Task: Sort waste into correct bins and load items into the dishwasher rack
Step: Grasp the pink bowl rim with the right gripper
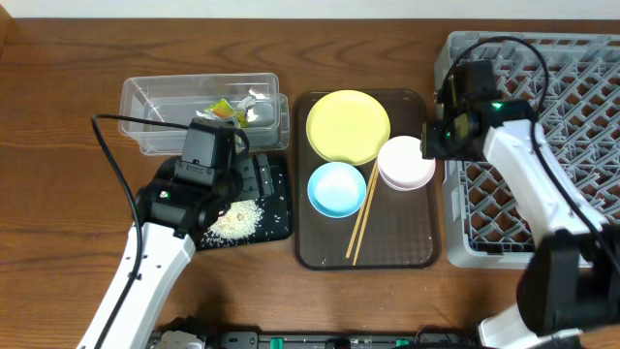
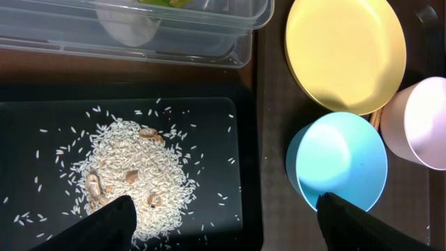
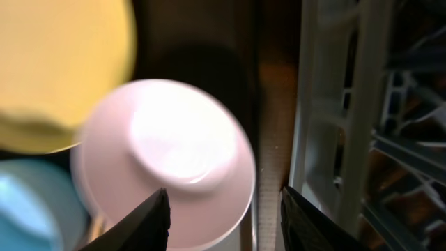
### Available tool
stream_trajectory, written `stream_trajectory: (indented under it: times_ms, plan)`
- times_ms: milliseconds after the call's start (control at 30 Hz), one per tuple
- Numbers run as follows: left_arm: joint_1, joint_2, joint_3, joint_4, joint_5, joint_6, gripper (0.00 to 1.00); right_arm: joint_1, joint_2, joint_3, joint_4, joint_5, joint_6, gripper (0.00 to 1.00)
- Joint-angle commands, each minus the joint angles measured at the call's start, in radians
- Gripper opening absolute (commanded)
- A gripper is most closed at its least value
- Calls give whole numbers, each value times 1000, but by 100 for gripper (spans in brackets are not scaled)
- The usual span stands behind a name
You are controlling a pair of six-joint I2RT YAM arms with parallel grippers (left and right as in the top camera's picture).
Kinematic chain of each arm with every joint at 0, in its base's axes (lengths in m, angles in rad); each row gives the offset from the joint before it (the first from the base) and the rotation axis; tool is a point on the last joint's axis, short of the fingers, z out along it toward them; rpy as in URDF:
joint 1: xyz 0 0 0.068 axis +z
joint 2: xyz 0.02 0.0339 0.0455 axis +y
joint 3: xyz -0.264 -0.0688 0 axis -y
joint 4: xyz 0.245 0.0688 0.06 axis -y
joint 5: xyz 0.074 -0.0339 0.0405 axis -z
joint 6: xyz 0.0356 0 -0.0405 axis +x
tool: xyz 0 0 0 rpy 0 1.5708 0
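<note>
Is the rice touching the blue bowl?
Apart. The left wrist view shows the rice heaped on the black tray, with bare space before the blue bowl.

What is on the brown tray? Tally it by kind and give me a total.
On the brown tray:
Plates: 1, the yellow plate
Bowls: 2, the light blue bowl and the pink bowl
Pairs of chopsticks: 1
Total: 4

clear plastic tub [image 1: 145, 97] | glossy black tray [image 2: 28, 118] | smooth yellow plate [image 1: 349, 126] | wooden chopsticks [image 1: 361, 218]
</note>
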Motion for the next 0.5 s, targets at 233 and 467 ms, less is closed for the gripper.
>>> stream_trajectory:
  times_ms: [233,467]
  plan:
    - [2,4,8,-1,-12,17,85,18,149,3,18,35,97,1]
    - [2,4,8,-1,-11,16,85,-3,101,5,25,51,93,1]
